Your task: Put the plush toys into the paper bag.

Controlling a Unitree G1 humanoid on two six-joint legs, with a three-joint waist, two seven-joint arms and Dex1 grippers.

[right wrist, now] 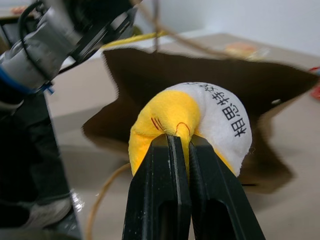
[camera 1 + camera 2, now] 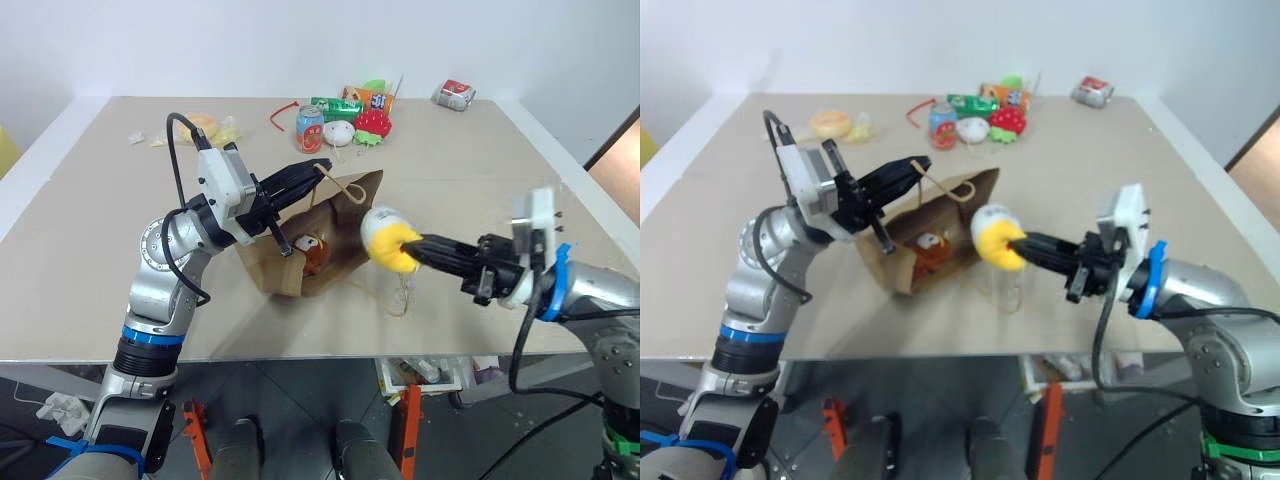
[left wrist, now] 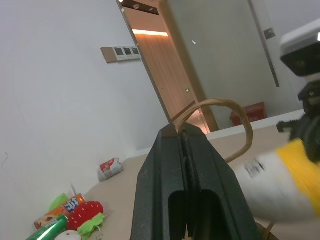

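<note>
The brown paper bag [image 2: 352,212] lies tipped on the table with its mouth towards me. My left gripper [image 2: 318,166] is shut on its cord handle [image 3: 227,104] and holds that side up. The brown monkey plush [image 2: 312,252] sits inside the bag. The yellow ball plush with a white top [image 2: 386,240] hangs in the air just in front of the bag's mouth, to its right. My right gripper [image 1: 182,142] is shut on the plush's yellow part. Behind the plush, the dark bag opening [image 1: 150,80] shows in the right wrist view.
At the table's far side lie a red can [image 2: 310,128], a white round plush [image 2: 338,133], a red strawberry plush [image 2: 373,123] and snack packets. A crushed can [image 2: 454,94] is at the back right. A yellow item [image 2: 205,127] is at the back left.
</note>
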